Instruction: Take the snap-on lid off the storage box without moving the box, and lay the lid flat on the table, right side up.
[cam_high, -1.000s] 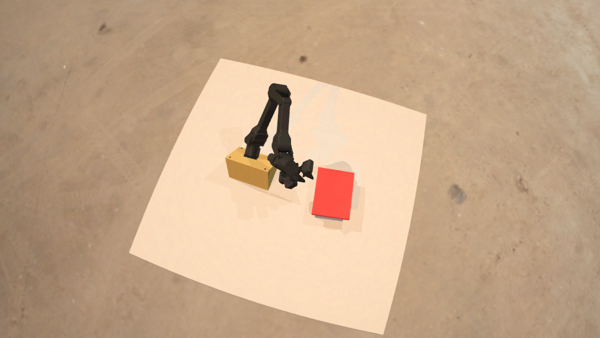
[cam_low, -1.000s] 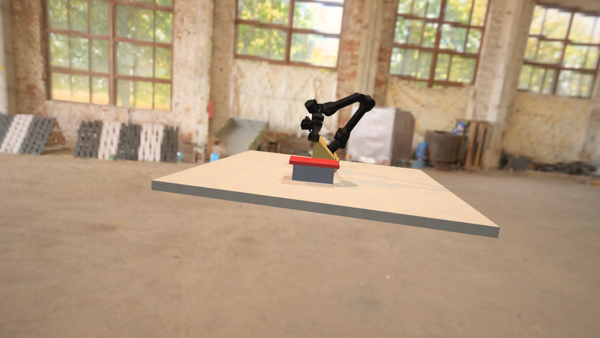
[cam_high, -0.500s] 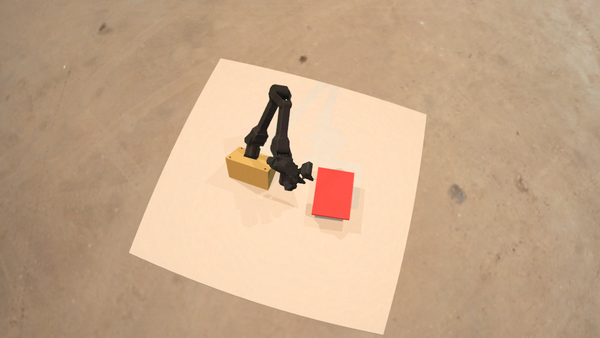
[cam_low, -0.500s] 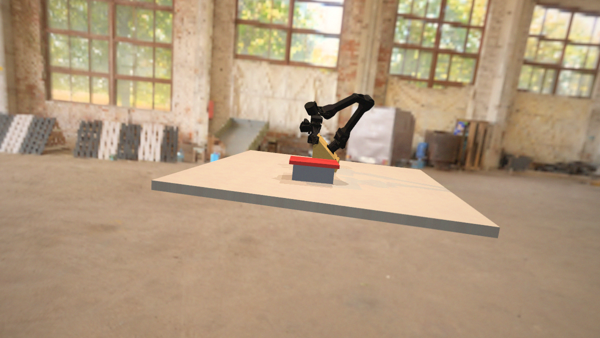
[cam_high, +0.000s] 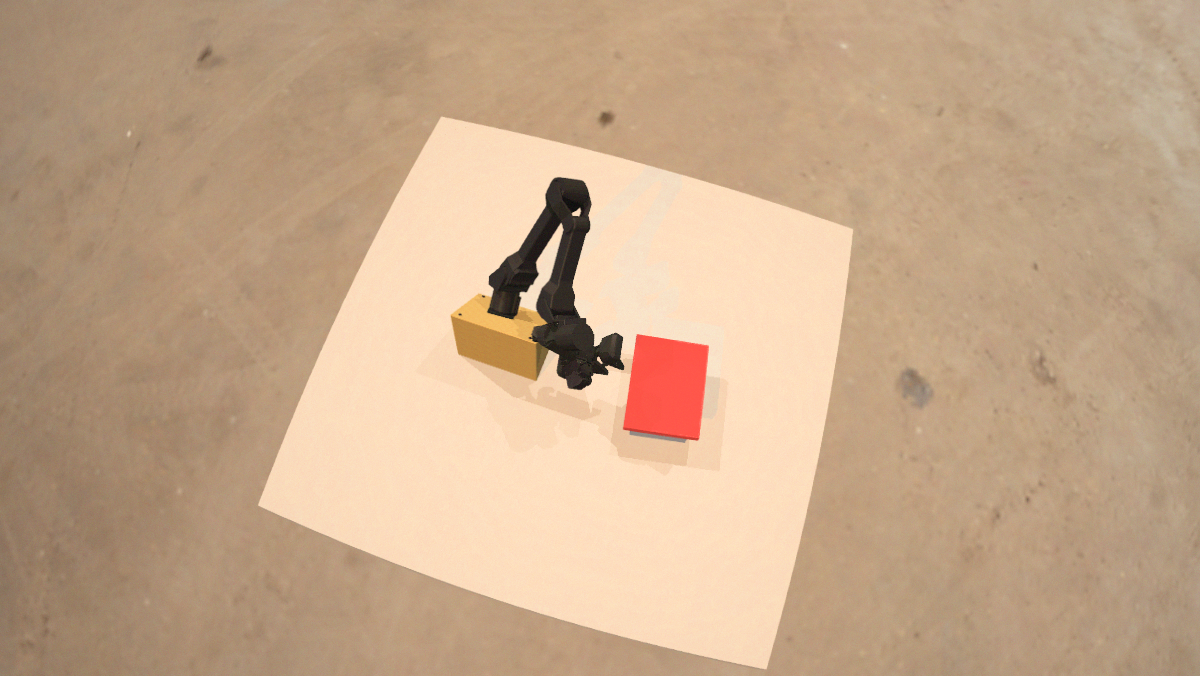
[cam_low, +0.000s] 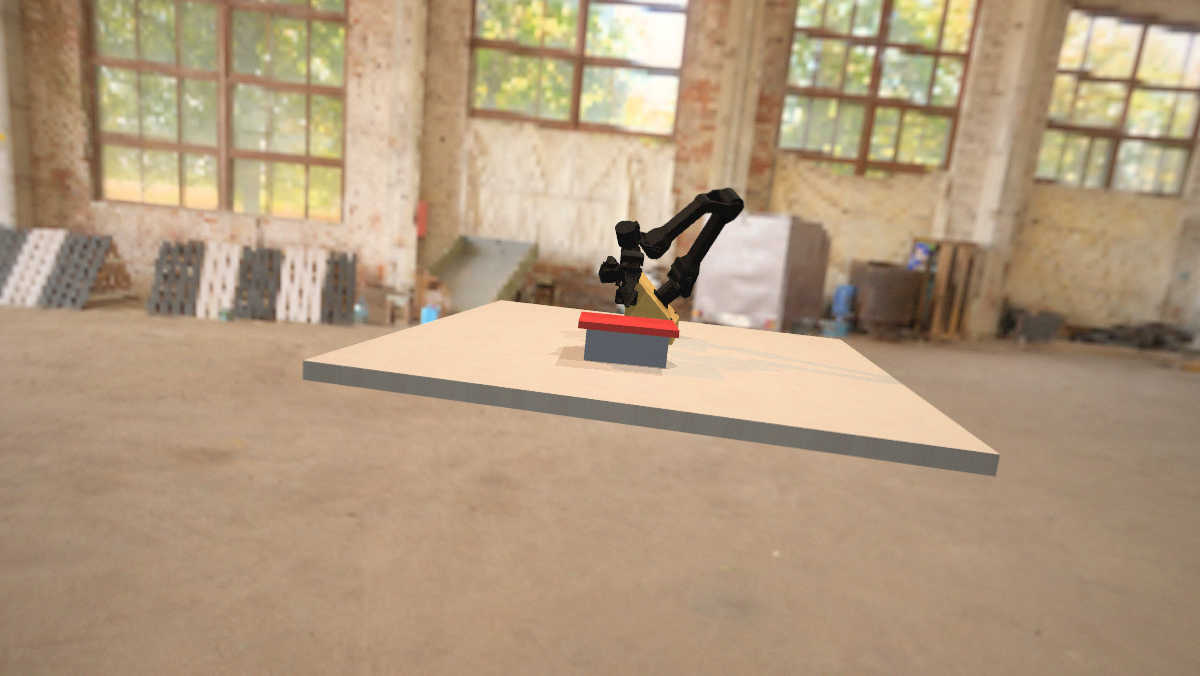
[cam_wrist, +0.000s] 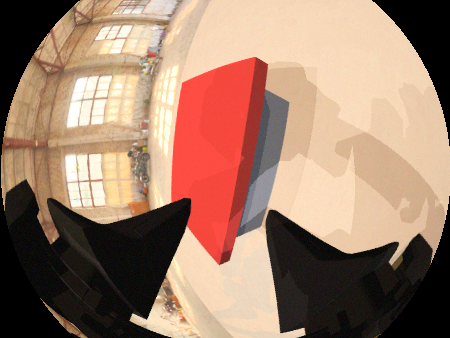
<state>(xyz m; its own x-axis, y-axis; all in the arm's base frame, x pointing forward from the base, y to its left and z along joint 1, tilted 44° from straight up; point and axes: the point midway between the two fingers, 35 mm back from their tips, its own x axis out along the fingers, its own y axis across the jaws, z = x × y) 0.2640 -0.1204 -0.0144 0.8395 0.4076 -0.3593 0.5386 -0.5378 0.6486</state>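
Observation:
The red lid (cam_high: 667, 386) (cam_low: 629, 324) (cam_wrist: 215, 135) sits flat on the grey-blue storage box (cam_high: 658, 435) (cam_low: 625, 348) (cam_wrist: 272, 135), its rim overhanging the walls. The box stands on the table (cam_high: 419, 503) (cam_low: 755, 394) (cam_wrist: 360, 40). My gripper (cam_high: 613, 367) (cam_wrist: 229, 210) is open and empty, beside the lid's edge on the arm-base side. In the wrist view, one finger is on the lid's top-face side and the other on the box-wall side. The lid's near corner appears between the fingers, ahead of the tips. I see no contact.
The yellow base block (cam_high: 499, 348) (cam_low: 650, 306) carries the arm and stands to the left of the box in the top view. The folded arm (cam_high: 566, 251) (cam_low: 703, 239) rises between the block and the gripper.

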